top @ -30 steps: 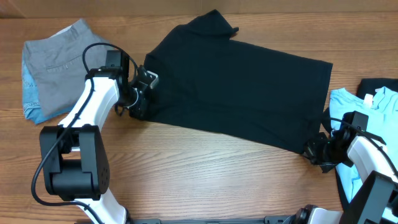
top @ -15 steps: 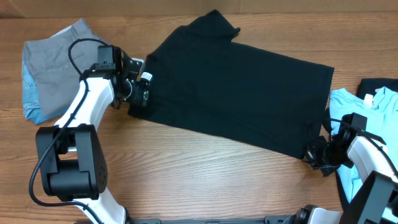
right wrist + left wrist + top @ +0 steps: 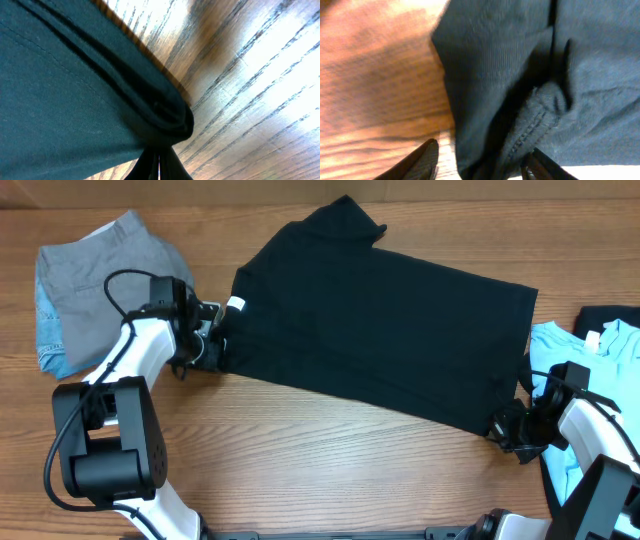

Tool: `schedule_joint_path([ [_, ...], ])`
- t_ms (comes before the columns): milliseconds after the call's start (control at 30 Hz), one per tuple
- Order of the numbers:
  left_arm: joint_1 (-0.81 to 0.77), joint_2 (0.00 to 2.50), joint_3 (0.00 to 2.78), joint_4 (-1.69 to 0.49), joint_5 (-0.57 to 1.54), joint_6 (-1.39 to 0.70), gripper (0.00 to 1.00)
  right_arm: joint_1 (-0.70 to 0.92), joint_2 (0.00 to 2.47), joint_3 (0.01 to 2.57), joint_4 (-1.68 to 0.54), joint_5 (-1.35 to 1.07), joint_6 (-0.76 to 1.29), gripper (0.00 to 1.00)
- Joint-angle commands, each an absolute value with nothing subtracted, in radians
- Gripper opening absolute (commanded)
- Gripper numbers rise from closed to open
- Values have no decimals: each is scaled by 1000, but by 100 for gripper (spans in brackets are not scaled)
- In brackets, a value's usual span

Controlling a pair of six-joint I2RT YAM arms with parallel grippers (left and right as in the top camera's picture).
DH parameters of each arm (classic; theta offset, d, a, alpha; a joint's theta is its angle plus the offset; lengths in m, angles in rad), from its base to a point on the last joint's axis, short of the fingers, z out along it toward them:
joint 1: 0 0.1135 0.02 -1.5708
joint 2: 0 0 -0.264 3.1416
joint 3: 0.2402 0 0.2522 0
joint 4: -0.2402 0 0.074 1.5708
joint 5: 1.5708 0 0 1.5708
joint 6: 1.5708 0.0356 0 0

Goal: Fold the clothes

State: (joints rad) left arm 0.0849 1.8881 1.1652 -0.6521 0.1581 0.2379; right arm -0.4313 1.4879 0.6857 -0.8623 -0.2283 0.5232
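The large black shirt lies spread flat across the table, its white neck tag at the left edge. My left gripper is at the shirt's lower left edge. In the left wrist view its jaws stand wide apart with a bunched hem of the shirt between them and bare wood beside the left finger. My right gripper is at the shirt's lower right corner. In the right wrist view it is shut on a folded edge of the shirt. A light blue T-shirt lies at the far right.
A folded grey garment on a light blue one lies at the back left. Another black garment lies under the blue T-shirt at the right edge. Bare wooden table runs along the front.
My left gripper has moved left and slightly toward the front, but the shirt's lower left edge has stayed about where it was. The neck tag still shows. The right gripper has barely moved.
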Motion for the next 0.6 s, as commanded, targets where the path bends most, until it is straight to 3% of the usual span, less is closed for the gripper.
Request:
schedule_joint_path([
  [0,86,1893,1130,-619,185,226,36,-434,1489,682,-854,-209,521,4],
  [100,89,1893,1131,-617,166,224,4,-434,1489,682,-864,-205,515,4],
  [233,161,1892,1135,-736,-49,56,4,-434,1489,698,-969,-181,515,4],
  [500,323,1883,1144,-939,-12,-35,4,-433,1488,709,-1080,-195,516,4],
  [567,325,1883,1144,-950,21,-34,10,-433,1488,709,-1056,-196,505,24],
])
